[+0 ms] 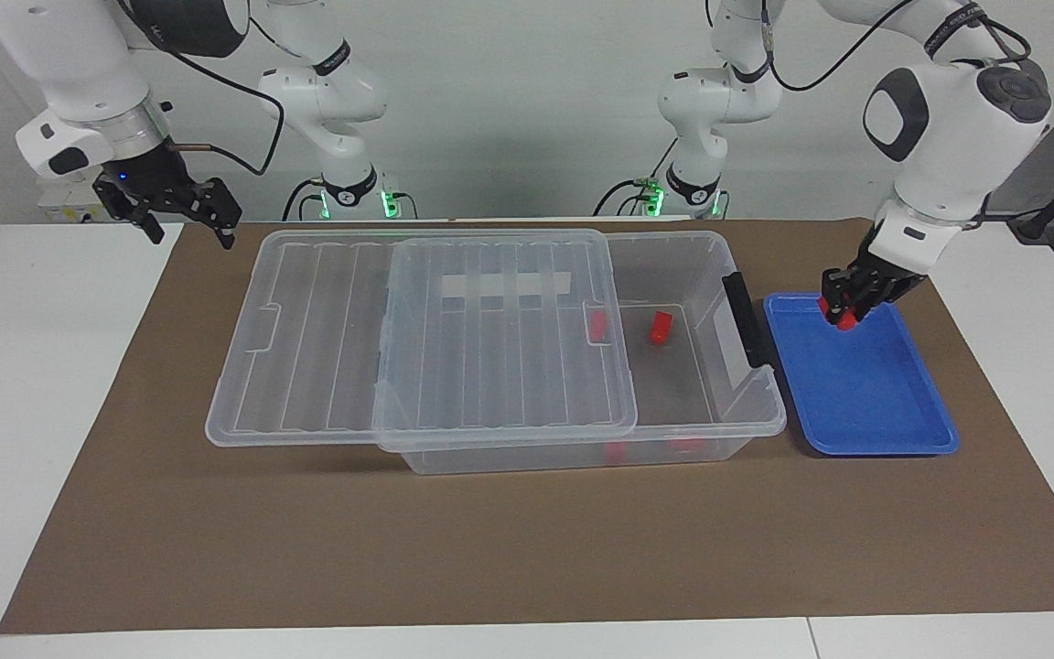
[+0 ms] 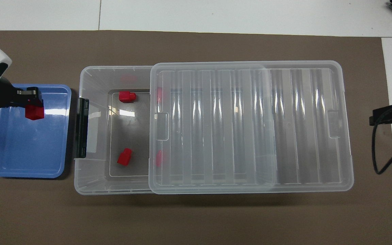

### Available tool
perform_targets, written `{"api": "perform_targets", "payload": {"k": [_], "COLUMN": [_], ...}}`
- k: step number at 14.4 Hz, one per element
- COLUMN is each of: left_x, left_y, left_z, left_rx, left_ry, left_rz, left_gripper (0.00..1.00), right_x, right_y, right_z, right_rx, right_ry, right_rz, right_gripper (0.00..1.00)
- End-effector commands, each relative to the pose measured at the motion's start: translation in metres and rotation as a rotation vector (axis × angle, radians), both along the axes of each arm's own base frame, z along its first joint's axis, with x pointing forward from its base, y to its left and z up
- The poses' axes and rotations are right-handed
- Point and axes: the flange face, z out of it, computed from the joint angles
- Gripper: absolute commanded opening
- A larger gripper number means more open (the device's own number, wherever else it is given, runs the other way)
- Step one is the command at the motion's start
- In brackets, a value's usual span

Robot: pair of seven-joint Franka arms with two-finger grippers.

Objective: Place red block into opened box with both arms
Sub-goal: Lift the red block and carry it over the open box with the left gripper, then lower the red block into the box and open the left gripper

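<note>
My left gripper (image 1: pixel 843 309) is shut on a small red block (image 1: pixel 847 319), held in the air over the blue tray (image 1: pixel 884 403). From overhead the same red block (image 2: pixel 34 112) hangs under the left gripper (image 2: pixel 30 102). The clear box (image 1: pixel 747 428) lies along the table. Its ribbed lid (image 1: pixel 490 348) is slid toward the right arm's end, so the end beside the tray stands open. Two more red blocks (image 2: pixel 127 96) (image 2: pixel 125 157) lie on the box floor in that open part. My right gripper (image 1: pixel 188 229) is open and empty, raised off the lid's outer end.
The black handle (image 2: pixel 81 127) on the box's end wall faces the blue tray (image 2: pixel 26 153). A brown mat (image 1: pixel 490 549) covers the table under everything. A black cable (image 2: pixel 383 156) hangs from the right arm beside the lid (image 2: pixel 250 129).
</note>
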Motion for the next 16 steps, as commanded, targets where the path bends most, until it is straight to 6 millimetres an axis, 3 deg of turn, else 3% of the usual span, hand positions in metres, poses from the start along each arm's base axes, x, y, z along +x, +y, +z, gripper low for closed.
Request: {"api": "perform_targets", "payload": {"k": [1,8,10,13,16], "left_x": [-0.009,-0.020,-0.028,-0.032,-0.035], "left_y": [-0.036,-0.110,-0.139,-0.165,-0.168], "left_z": [0.015,0.012,-0.004,-0.025,-0.048], "left_rx": [-0.002,-0.034,-0.055,-0.076,-0.072], "left_ry": [0.005,-0.053,-0.082,-0.108,-0.104], "left_rz": [0.061,0.154,0.185,0.203,0.201], "left_gripper": [0.00,0.00,0.00,0.00,0.00], "right_x": [-0.003,-0.003,-0.002,-0.001,-0.001], "right_y": [0.008,0.010,0.011,0.017,0.020], "right_z": [-0.001,0.002,0.002,0.002,0.003], "right_rx": [0.002,0.005,0.006,0.005,0.007], "right_ry": [0.007,0.024,0.018,0.015,0.012], "right_rz": [-0.010,-0.011,-0.008,0.009,0.014], "right_gripper": [1.00,1.00,1.00,1.00,1.00]}}
